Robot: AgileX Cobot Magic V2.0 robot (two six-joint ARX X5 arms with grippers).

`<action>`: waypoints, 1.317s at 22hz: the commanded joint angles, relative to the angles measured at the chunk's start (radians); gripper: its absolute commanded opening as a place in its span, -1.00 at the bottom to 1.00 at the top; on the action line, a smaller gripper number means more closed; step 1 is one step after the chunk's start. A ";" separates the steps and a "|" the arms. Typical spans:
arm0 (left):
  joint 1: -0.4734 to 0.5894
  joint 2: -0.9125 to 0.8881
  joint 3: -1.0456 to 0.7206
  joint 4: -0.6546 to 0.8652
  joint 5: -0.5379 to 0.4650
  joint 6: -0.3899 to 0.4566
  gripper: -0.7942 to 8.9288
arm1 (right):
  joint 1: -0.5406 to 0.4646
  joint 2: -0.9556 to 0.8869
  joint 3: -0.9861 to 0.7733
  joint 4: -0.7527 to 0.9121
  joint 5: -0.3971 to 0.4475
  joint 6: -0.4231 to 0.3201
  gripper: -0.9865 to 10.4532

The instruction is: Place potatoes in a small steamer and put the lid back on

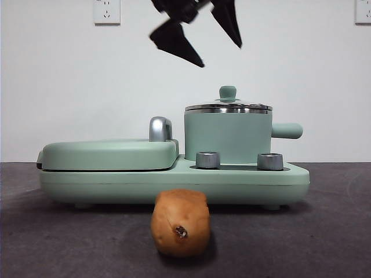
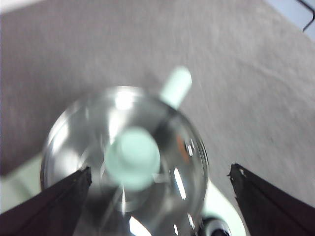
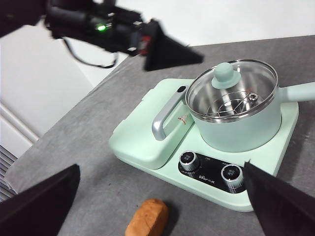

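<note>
Lid (image 1: pixel 228 106) sits on the small steamer (image 1: pixel 227 136); the left claw (image 1: pixel 197 36) hangs wide open above it, clear air between. Potato (image 1: pixel 180 222) lies on the worktop (image 1: pixel 324 231) before the steamer's base. Right claw (image 3: pixel 162 216) spread wide.

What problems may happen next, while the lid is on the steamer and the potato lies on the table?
1. The left gripper hangs open above the lid, but seems offset from the knob; its jaws might slip off the small knob.
2. The glass lid could drop when it is lifted.
3. The potato is rounded and lies apart from the small steamer; the right gripper may roll it away.
</note>
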 commanded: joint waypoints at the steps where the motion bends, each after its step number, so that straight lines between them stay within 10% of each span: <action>1: -0.010 0.059 0.040 0.063 -0.014 0.029 0.11 | -0.001 0.004 0.019 0.004 0.002 -0.001 0.09; 20: -0.026 0.163 0.040 0.095 -0.051 0.079 0.04 | -0.001 0.004 0.019 0.011 0.024 0.000 0.09; 29: -0.048 0.164 0.040 0.087 -0.103 0.134 -0.29 | -0.001 0.004 0.019 0.011 0.025 0.000 0.09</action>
